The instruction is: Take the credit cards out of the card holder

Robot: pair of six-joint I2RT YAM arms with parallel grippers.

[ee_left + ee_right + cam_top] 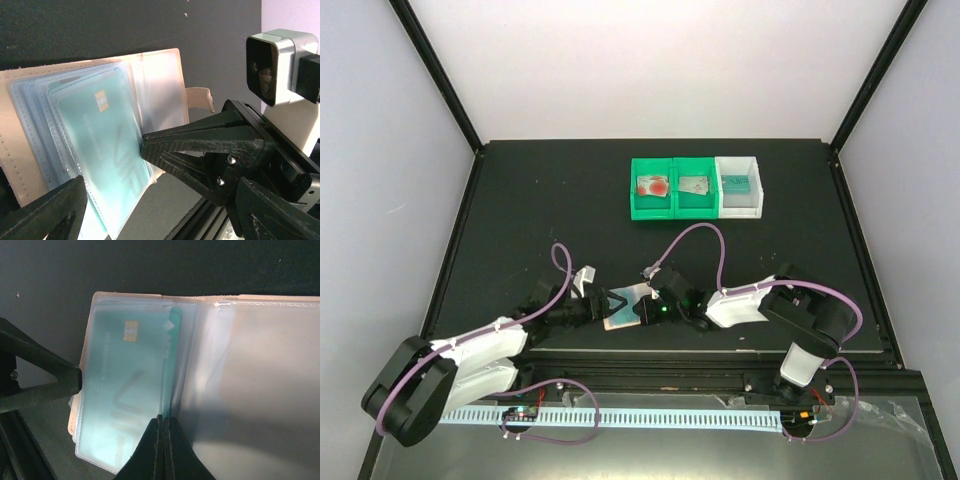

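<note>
The card holder (619,317) lies open near the table's front edge, between both grippers. In the left wrist view its peach cover (20,150) holds clear sleeves with a teal credit card (100,145) inside. My left gripper (160,200) is open, its fingers (50,210) straddling the sleeve stack. My right gripper (163,419) is shut, its tip on the teal card's (125,385) sleeve edge by the fold. I cannot tell whether it pinches anything. A darker teal edge (174,350) shows behind that card. Seen from above, the left gripper (597,305) and right gripper (642,311) flank the holder.
At the back stand two green bins (642,208) and a white bin (738,207) in a row. They hold a red-blotched card (651,186), a silver card (694,185) and a teal card (740,182). A metal rail (720,350) borders the near edge.
</note>
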